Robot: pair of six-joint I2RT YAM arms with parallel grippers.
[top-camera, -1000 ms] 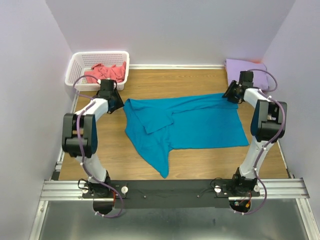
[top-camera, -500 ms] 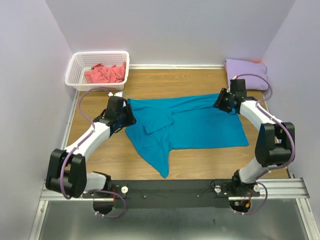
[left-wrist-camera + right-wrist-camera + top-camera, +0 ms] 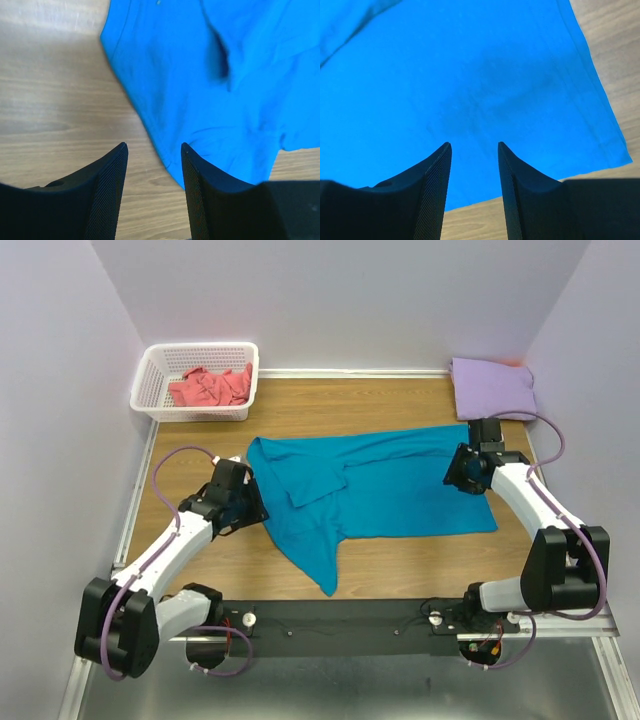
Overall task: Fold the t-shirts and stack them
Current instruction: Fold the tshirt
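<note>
A teal-blue t-shirt (image 3: 385,485) lies spread on the wooden table, its left part folded over and a tail hanging toward the near edge. My left gripper (image 3: 256,505) hovers at its left edge, open, with only bare wood and the shirt's hem (image 3: 150,135) between its fingers. Over the shirt's right side my right gripper (image 3: 458,472) stands open above the cloth (image 3: 470,90), holding nothing. A folded lavender t-shirt (image 3: 492,388) lies at the back right corner. A crumpled coral-pink t-shirt (image 3: 208,387) sits in the basket.
The white lattice basket (image 3: 150,375) stands at the back left corner. Pale walls close in the table on the left, back and right. A metal rail (image 3: 340,618) with the arm bases runs along the near edge.
Both arms have swung from the far edge toward the near side: the left gripper down along the shirt's left edge, the right one out over its right side. The shirt lies as before.
</note>
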